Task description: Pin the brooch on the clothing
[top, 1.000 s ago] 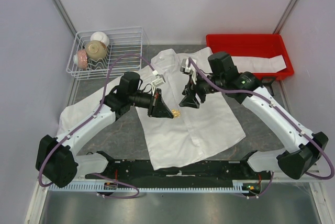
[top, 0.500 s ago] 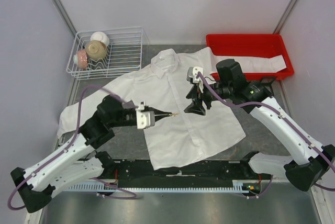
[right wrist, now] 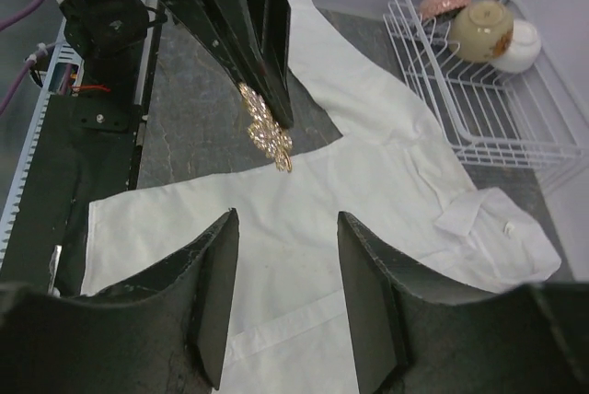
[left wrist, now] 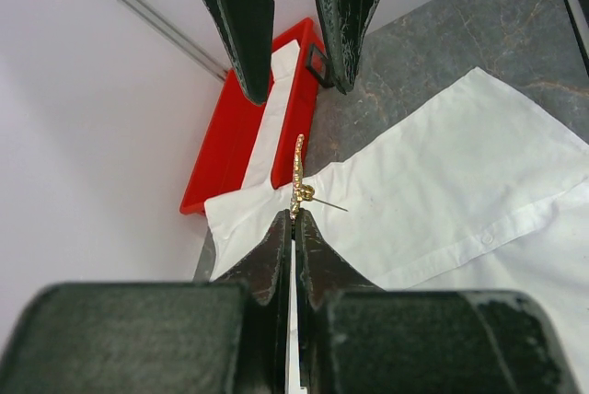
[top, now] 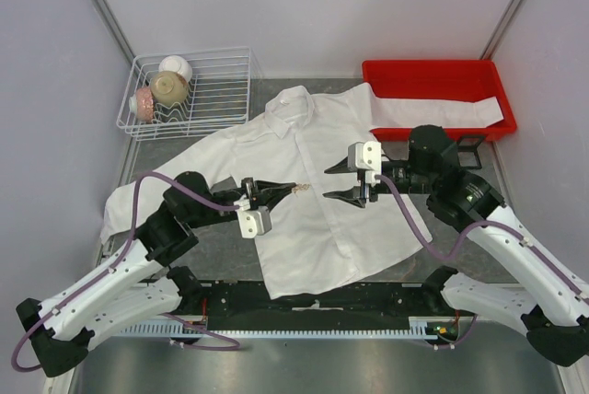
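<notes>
Currently brooch (left wrist: 297,178) pinched edge-on at tips of left jaws, above white shirt (top: 322,228) spread on desk (top: 230,256). Left jaws closed tight on it. Right jaws wide apart, empty, facing brooch, near, not touching.

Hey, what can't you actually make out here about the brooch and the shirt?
Top external: the brooch is too small to show its pattern or pin.
Left wrist: the brooch is edge-on, face unseen; the left gripper's fingers cover its lower end.
Right wrist: its pin is out of sight behind the ornament's face.
Top external: one sleeve end of the shirt is partly covered by the left arm.
</notes>
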{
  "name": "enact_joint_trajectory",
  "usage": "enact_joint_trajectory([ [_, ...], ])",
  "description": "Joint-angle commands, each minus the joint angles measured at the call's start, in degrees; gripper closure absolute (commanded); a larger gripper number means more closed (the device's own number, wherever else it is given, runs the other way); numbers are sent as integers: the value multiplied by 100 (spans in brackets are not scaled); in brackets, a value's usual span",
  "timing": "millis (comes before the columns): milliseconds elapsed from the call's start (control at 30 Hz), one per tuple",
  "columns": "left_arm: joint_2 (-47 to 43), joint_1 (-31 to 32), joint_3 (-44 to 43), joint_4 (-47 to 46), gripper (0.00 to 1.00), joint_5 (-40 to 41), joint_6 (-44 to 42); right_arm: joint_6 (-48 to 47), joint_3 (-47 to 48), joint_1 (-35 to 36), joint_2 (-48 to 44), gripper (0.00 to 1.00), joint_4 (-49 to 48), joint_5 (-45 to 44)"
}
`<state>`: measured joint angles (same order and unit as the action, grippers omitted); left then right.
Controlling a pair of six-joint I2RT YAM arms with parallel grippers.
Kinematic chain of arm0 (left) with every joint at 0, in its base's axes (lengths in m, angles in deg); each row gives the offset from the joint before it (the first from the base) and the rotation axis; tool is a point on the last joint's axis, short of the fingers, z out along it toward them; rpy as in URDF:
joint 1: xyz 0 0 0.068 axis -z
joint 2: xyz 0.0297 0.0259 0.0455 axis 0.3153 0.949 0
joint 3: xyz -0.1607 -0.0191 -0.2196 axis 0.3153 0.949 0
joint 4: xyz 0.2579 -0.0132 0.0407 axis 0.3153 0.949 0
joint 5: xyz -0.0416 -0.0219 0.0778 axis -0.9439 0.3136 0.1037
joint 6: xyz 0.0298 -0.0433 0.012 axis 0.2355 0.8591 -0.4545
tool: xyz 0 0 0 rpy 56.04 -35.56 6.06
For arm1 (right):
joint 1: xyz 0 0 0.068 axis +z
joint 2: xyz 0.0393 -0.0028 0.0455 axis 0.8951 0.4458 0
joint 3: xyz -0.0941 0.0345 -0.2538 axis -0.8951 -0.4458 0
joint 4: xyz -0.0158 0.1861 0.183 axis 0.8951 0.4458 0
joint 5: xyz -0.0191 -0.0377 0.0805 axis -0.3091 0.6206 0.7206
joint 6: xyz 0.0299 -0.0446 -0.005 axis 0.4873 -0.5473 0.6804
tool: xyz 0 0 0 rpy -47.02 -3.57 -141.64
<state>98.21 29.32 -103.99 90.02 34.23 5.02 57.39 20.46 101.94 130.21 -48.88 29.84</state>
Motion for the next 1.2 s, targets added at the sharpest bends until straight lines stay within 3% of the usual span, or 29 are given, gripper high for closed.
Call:
enact_joint_trajectory([
  [0, 27, 2, -81, -326, 98, -253, 198, -296, 5, 324, -24, 48, -569, -23],
  [367, 160, 2, -134, -185, 98, -342, 401, -472, 58, 904, 125, 56, -613, -375],
  [567, 212, 2, -116, -185, 98, -359, 427, -578, 23, 1063, 187, 73, -701, -629],
  [1167, 291, 11, -230, 87, 98, -324, 313, -1474, 58, 1397, 336, 75, -235, -1227],
])
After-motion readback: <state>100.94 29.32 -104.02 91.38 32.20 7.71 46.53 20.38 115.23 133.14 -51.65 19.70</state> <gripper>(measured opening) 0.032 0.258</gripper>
